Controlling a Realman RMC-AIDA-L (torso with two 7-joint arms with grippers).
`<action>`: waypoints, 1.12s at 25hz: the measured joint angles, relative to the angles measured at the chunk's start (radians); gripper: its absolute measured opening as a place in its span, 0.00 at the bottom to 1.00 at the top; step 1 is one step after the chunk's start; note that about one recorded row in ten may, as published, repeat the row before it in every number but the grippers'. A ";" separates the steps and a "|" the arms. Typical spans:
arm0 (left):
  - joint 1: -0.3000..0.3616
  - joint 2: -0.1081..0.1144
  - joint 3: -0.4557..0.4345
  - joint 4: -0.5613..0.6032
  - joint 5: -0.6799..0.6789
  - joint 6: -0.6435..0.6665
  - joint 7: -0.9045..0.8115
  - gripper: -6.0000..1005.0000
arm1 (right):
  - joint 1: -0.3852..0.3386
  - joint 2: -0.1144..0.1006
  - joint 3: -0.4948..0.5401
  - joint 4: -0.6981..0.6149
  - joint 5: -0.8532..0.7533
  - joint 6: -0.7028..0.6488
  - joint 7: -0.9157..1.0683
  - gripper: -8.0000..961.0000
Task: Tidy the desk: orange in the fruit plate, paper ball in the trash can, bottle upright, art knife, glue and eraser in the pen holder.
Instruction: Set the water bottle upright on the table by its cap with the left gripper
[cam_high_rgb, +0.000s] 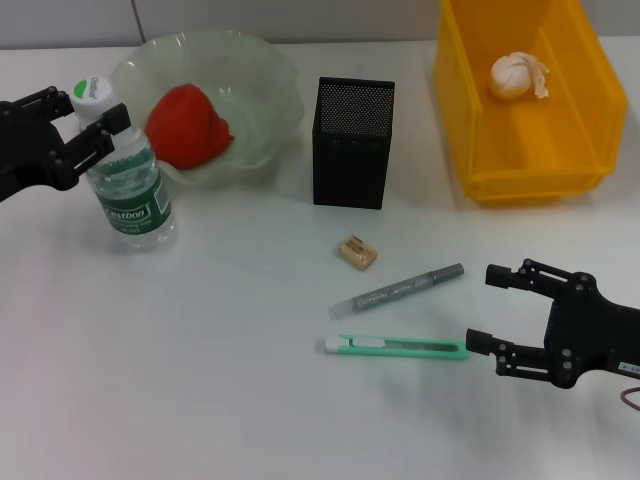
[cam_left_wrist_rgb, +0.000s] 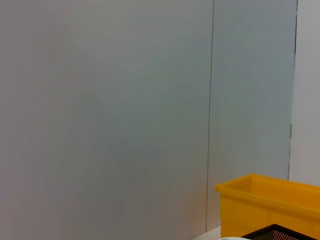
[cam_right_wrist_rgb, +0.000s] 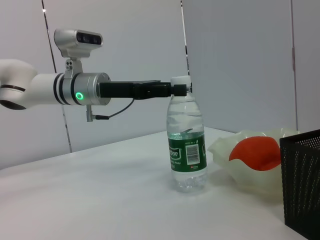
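Nearest, the right tool is held low over the tabletop, its fingers spread apart, just beside the art knife. The knife should be straddled squarely across its slim body before closing. Beyond lie the glue and the eraser, then the pen holder. Farther, the left tool is clamped on the upright bottle; release should be gentle. The orange rests in the fruit plate, the paper ball in the trash can.

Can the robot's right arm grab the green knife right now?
Probably yes. The right gripper is open and hangs just beside the art knife, which lies flat on the desk with nothing between them. The glue lies close but apart.
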 joint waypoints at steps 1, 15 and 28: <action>0.000 0.000 0.000 0.000 -0.005 0.000 0.001 0.44 | 0.000 0.000 0.000 0.000 0.000 0.000 0.000 0.81; 0.000 -0.001 0.001 -0.003 -0.007 -0.007 0.002 0.44 | 0.001 0.000 0.001 0.000 0.000 0.010 0.000 0.81; -0.005 -0.001 0.002 -0.014 -0.008 -0.018 0.013 0.44 | 0.002 0.000 0.001 0.000 0.000 0.010 0.000 0.81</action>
